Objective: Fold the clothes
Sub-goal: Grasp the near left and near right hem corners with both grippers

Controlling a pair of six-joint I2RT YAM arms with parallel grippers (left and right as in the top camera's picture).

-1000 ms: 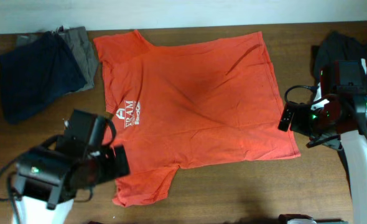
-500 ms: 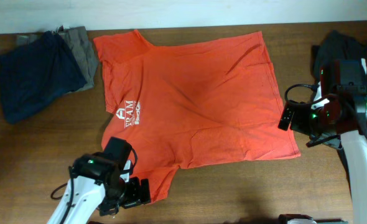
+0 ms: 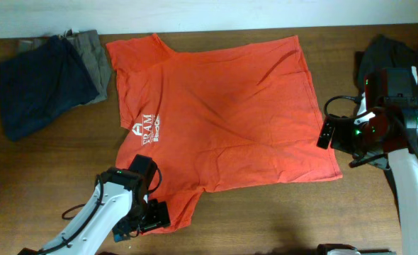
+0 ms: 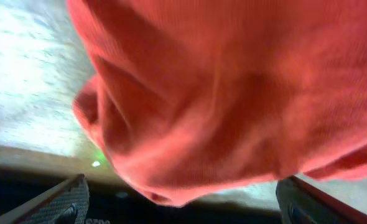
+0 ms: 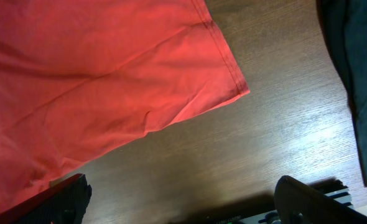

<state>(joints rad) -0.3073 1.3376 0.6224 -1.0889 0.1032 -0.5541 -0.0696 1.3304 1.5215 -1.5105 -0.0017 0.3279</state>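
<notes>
Orange T-shirt (image 3: 223, 106) lies flat mid-frame. Step in hand: taking hold for the first fold. Left gripper (image 3: 151, 214), jaws apart, is over the lower-left sleeve (image 3: 179, 205), probably touching it (view blurry). Right gripper (image 3: 328, 133), jaws apart, is beside the right hem corner (image 5: 236, 87). Next: pinch the cloth, fold across.

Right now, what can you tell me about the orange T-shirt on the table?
The orange T-shirt is short-sleeved, of soft-looking fabric, with small white lettering on the chest. It lies spread almost flat on the brown wooden table, lightly creased, neck toward the left of the overhead view, hem toward the right. Its near sleeve lies spread out, its edge between the open jaws of the left gripper, which has not clamped it.
</notes>
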